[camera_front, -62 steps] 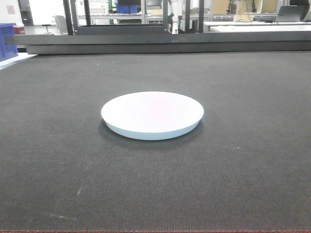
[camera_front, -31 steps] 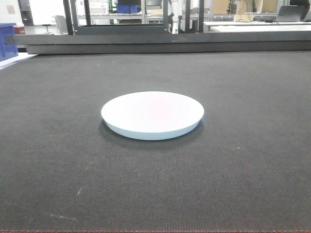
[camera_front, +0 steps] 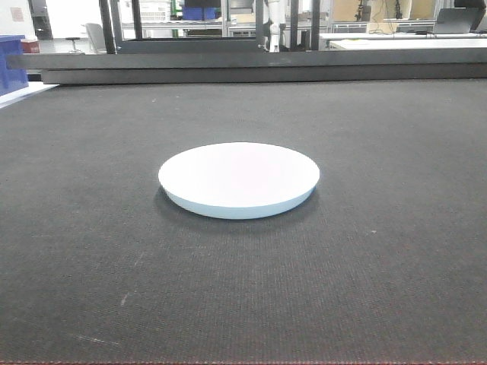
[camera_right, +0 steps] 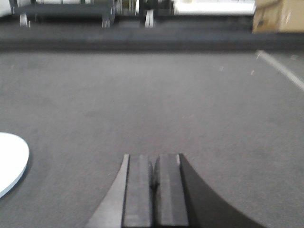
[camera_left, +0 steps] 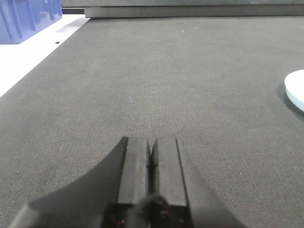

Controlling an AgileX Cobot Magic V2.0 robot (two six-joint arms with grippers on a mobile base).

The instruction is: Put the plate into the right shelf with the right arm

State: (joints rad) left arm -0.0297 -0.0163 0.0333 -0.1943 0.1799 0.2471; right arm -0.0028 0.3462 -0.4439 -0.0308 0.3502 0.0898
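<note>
Fingers (camera_right: 140,190) of the right gripper (camera_right: 152,164) are seen pressed flat against each other, pad to pad, with only a thin dark seam left between them. The gripper is held low and close to level over the dark woven mat (camera_right: 190,104), and it is pointed straight ahead toward the far edge of the table. The plate (camera_right: 9,164) is found to its left, near but apart from it, and only a white curved part of the rim is caught at the left border of the right wrist view. A pale strip (camera_right: 280,69) is laid slantwise on the mat further right, and a cardboard box (camera_right: 280,14) is visible beyond the table at the upper right.

The left gripper (camera_left: 151,145) is held in the same manner: its fingers are drawn together with no gap, and it is kept low, level and aimed forward. From its camera the plate (camera_left: 295,90) is seen off to the right and ahead, cut by the frame edge and well apart from the fingertips. A blue bin (camera_left: 28,19) is set on a white surface past the mat's left edge.

In the front view the plate (camera_front: 238,179) is shown whole. It is rested flat and upright on the mat (camera_front: 380,289), about midway across the table, and it is touched by neither gripper. The blue bin (camera_front: 11,65) is glimpsed at the far left.
</note>
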